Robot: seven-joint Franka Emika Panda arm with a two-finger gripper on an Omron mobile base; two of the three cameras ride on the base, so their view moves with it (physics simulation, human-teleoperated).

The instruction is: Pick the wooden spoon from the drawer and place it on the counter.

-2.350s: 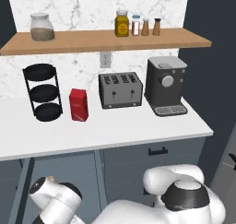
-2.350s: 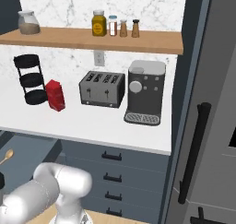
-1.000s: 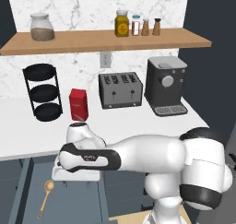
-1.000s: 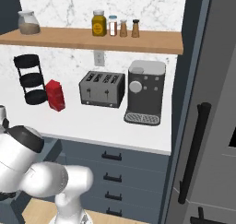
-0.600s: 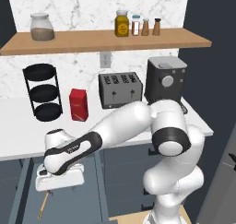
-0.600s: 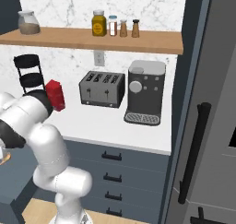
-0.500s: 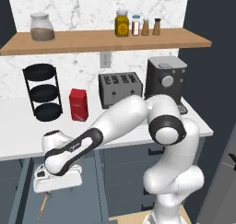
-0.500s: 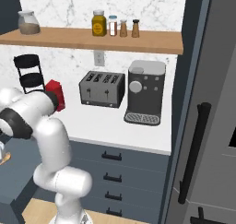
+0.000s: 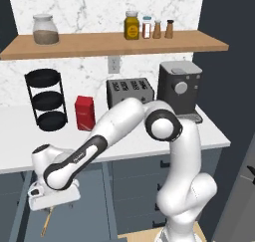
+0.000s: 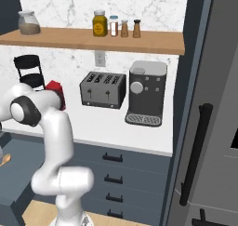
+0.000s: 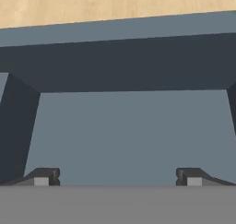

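Observation:
The drawer [image 9: 79, 221] stands pulled out below the counter [image 9: 149, 141] at the lower left, its flat grey floor [image 11: 129, 131] seen between dark walls in the hand view. The wooden spoon [image 9: 46, 223] lies in it, its thin handle seen past my hand; its round bowl [image 10: 4, 160] shows at the left edge of the right base view. My gripper [image 9: 52, 201] hangs low over the drawer, not yet above the spoon. Its fingertips [image 11: 46, 176] stand wide apart, so the gripper [image 11: 117, 177] is open and holds nothing.
On the counter [image 10: 107, 122] stand a red box [image 9: 84, 112], a black three-tier rack [image 9: 46, 99], a toaster [image 9: 130, 91] and a coffee machine [image 9: 179, 86]. A wooden shelf [image 9: 114, 43] with jars hangs above. A tall dark cabinet with a bar handle [image 10: 195, 155] closes the right side.
My arm has unfolded and swung up and forward, bringing the hand low over the open drawer. The jaws stayed open.

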